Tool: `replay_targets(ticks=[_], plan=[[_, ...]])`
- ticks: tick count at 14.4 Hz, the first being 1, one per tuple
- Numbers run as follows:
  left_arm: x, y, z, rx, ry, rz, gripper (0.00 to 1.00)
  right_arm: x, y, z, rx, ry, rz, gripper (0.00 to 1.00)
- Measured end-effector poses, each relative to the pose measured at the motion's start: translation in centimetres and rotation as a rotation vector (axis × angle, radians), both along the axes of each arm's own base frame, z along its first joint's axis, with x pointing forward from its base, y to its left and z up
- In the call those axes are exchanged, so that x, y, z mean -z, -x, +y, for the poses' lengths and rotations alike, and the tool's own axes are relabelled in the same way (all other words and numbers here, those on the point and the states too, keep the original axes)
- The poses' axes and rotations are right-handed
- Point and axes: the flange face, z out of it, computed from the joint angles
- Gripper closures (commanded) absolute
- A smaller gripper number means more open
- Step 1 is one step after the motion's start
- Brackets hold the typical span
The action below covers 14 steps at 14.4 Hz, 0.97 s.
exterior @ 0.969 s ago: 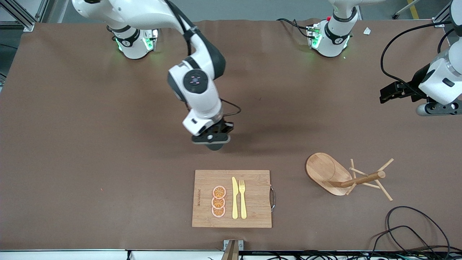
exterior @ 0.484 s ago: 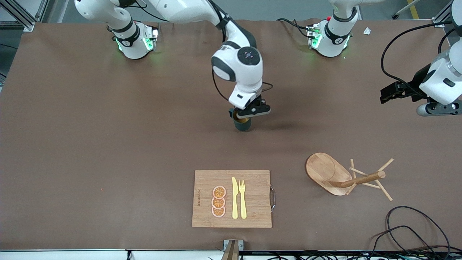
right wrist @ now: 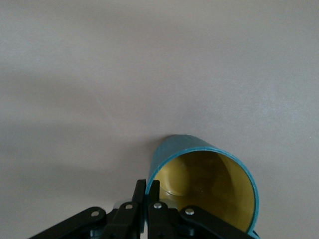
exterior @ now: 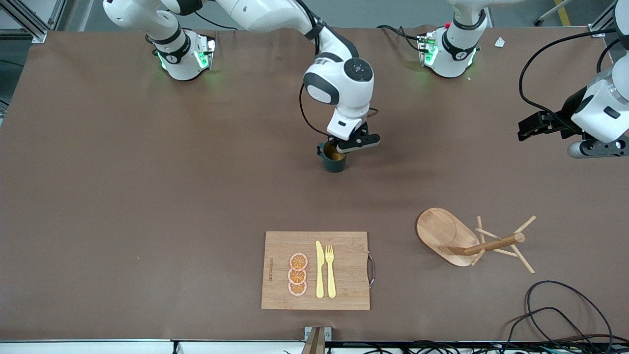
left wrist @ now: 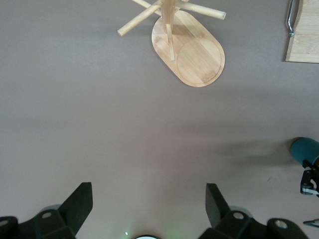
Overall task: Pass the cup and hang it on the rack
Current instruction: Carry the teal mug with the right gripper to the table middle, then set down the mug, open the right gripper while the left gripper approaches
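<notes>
The dark teal cup (exterior: pixel 335 160) with its mustard-yellow inside (right wrist: pixel 209 174) hangs tilted from my right gripper (exterior: pixel 345 147), which is shut on its rim (right wrist: pixel 148 186) over the middle of the table. I cannot tell whether its base touches the table. The wooden rack (exterior: pixel 467 238) stands nearer the front camera, toward the left arm's end, with its oval base and thin pegs (left wrist: pixel 189 45) in plain sight. My left gripper (exterior: pixel 528 129) waits open and empty in the air at the left arm's end (left wrist: pixel 149 191). The cup (left wrist: pixel 305 149) also shows at the edge of the left wrist view.
A bamboo cutting board (exterior: pixel 346 255) with a yellow knife, a fork and three orange slices lies near the table's front edge. Its metal handle (left wrist: pixel 291 20) shows in the left wrist view. Black cables (exterior: pixel 565 309) loop at the front corner by the rack.
My right arm has carried the cup away from the cutting board, toward the robots' bases and the left arm's end. The left arm has not moved.
</notes>
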Motion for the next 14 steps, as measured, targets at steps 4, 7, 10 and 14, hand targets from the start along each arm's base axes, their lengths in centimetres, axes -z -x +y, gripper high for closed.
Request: replay_targets(ticks=[4,7,10,14], plan=[[0.0,0.0,0.0,0.000,0.000,0.000,0.00,-1.3,0.4,1.2,0.065,-0.030,-0.012,1.00],[0.0,0.0,0.0,0.000,0.000,0.000,0.00,-0.8,-0.2,1.1,0.194,-0.064,0.023,1.00],[0.0,0.0,0.0,0.000,0.000,0.000,0.00,-0.7,-0.5,1.0,0.294,-0.094,0.068,1.00],[0.0,0.0,0.0,0.000,0.000,0.000,0.00,-0.7,-0.4,1.1,0.352,-0.105,0.081,0.08]])
